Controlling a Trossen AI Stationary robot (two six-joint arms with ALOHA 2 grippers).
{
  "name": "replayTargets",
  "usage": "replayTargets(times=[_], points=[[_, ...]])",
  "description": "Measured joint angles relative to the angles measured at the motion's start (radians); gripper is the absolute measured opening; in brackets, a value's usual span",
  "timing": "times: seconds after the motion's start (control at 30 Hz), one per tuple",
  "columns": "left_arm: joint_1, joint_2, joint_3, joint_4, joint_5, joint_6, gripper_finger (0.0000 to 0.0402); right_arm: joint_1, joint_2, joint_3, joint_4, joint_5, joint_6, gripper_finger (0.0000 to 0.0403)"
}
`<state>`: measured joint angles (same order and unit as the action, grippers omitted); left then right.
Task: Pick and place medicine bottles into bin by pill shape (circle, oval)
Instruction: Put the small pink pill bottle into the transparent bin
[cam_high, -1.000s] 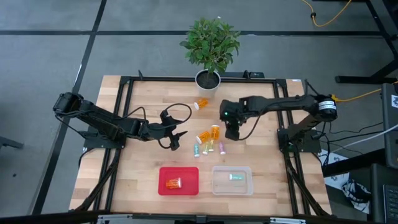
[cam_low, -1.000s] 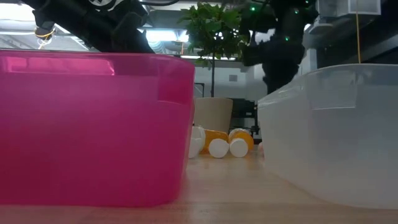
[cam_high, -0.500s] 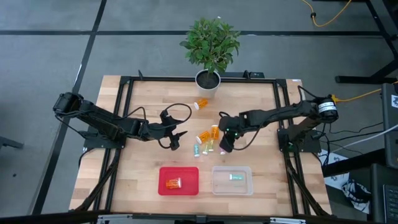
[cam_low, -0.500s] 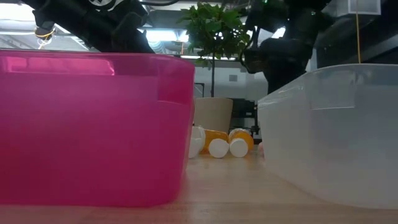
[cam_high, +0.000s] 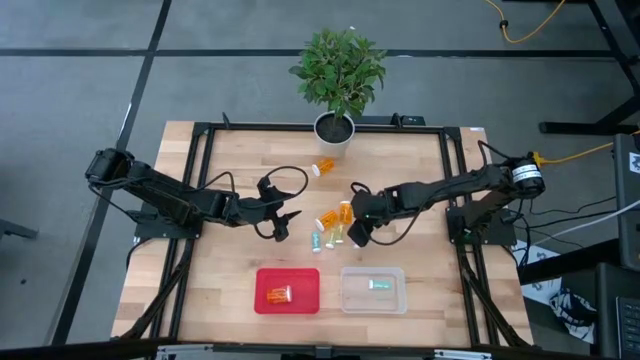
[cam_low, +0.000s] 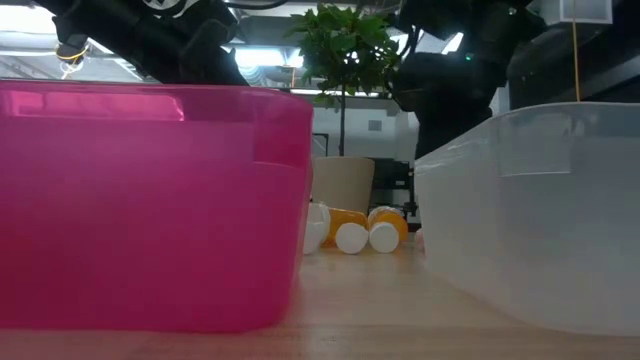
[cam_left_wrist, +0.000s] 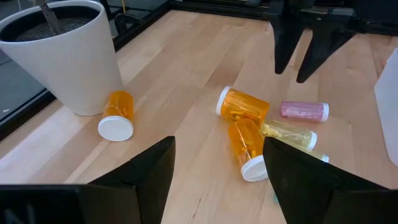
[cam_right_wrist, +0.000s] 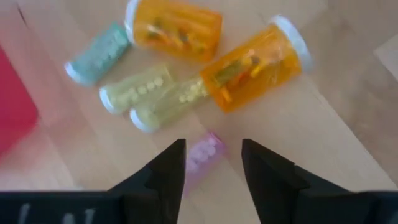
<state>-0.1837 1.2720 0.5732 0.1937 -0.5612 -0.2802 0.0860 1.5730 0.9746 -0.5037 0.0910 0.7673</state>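
Note:
Several small bottles lie on their sides in a cluster (cam_high: 335, 228) at mid-table: two orange with white caps (cam_right_wrist: 255, 62), two yellow-green (cam_right_wrist: 152, 96), a teal one (cam_right_wrist: 98, 53) and a pink one (cam_right_wrist: 202, 154). One more orange bottle (cam_high: 323, 166) lies by the plant pot. My right gripper (cam_high: 357, 232) is open and points down above the pink bottle (cam_left_wrist: 305, 111), with a finger on each side and clear of it. My left gripper (cam_high: 287, 222) is open and empty, left of the cluster.
A red bin (cam_high: 287, 290) holding an orange bottle and a clear bin (cam_high: 373, 289) holding a teal bottle stand near the front edge. A potted plant (cam_high: 337, 75) in a white pot (cam_left_wrist: 62, 56) stands at the far edge. Bare wood lies to both sides.
My right gripper has moved toward the table's near edge and slightly left, coming down over the bottle cluster until it is above the pink bottle. Its fingers stay open. The bottles have not moved.

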Motion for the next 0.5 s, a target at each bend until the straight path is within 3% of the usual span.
replayTargets(times=[0.2,0.5], points=[[0.0,0.0,0.0,0.0,0.0,0.0,0.0237,0.004,0.0,0.0,-0.001,0.006,0.101,0.021],[0.0,0.0,0.0,0.0,0.0,0.0,0.0237,0.034,0.08,0.002,0.01,-0.005,0.149,0.0218]])
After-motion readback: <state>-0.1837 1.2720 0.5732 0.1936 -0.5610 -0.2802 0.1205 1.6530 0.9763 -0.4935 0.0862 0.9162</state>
